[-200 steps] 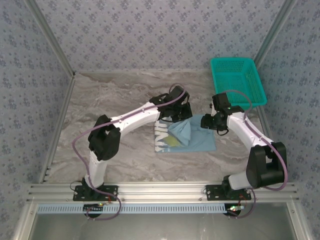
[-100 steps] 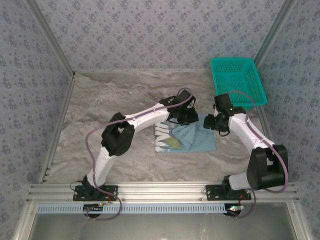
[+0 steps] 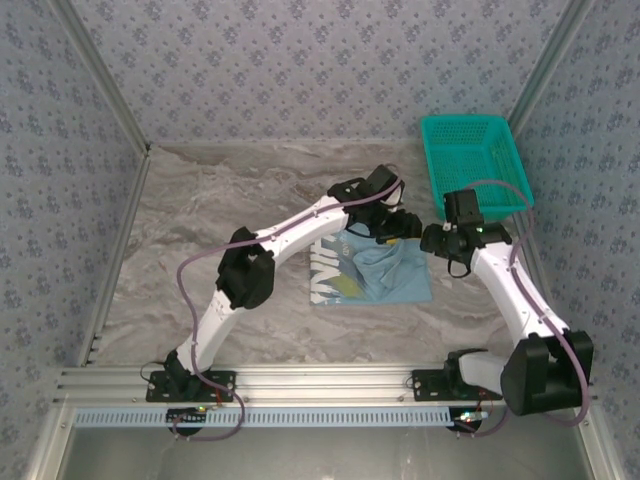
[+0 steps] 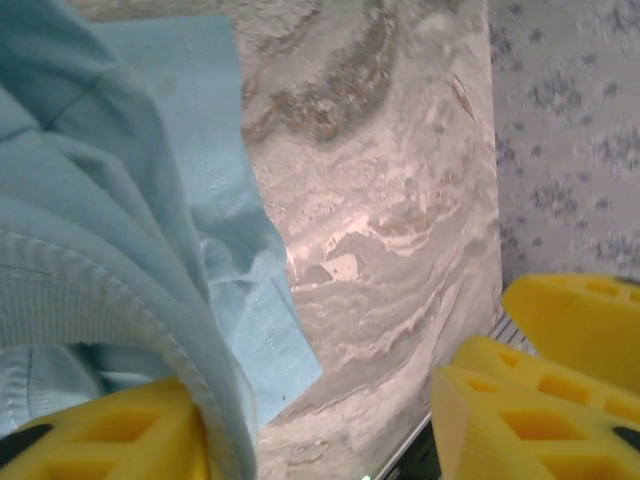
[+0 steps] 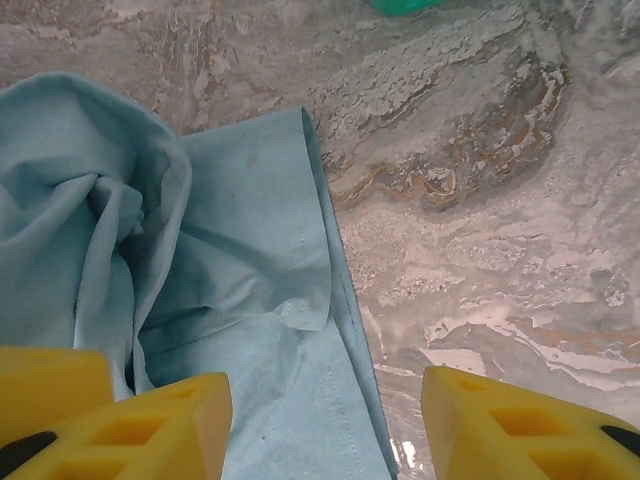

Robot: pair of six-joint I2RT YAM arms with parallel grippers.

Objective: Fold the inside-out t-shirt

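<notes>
The inside-out t-shirt (image 3: 375, 272) lies light blue and part-folded at the table's middle, with white lettering (image 3: 324, 277) showing at its left edge. My left gripper (image 3: 402, 224) hovers over the shirt's far right corner. In the left wrist view it (image 4: 320, 440) is open, and a ribbed fold of the shirt (image 4: 120, 290) drapes over its left finger (image 4: 100, 440). My right gripper (image 3: 440, 241) sits just right of the shirt. In the right wrist view it (image 5: 325, 430) is open above the shirt's stitched right edge (image 5: 330, 270), holding nothing.
A teal mesh basket (image 3: 475, 160) stands at the back right, close behind the right arm. Patterned walls enclose the marble table (image 3: 220, 210) on three sides. Both grippers are close together at the shirt's right side.
My left gripper has swung right and toward the back across the shirt, bringing cloth with it, and has opened. The right arm has drawn slightly right.
</notes>
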